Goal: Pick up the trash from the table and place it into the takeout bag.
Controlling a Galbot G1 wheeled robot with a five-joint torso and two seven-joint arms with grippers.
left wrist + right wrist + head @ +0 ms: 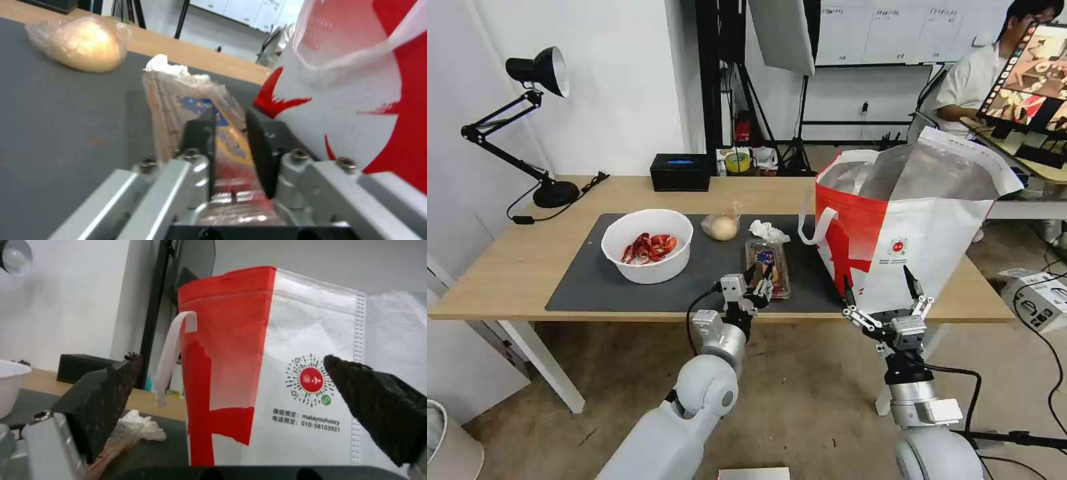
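Nothing bagged yet: left gripper closing above tomato tray at lower centre (still on counter); right gripper wide open, empty, before takeout bag.

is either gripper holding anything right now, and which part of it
The left gripper is still empty, closing above the near end of the clamshell tray, which lies on the mat. The right gripper holds nothing.

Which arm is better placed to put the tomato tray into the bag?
Left. The left gripper is already closing above the tomato tray on the mat, beside the takeout bag. The right gripper hangs open in front of the bag, holding nothing.
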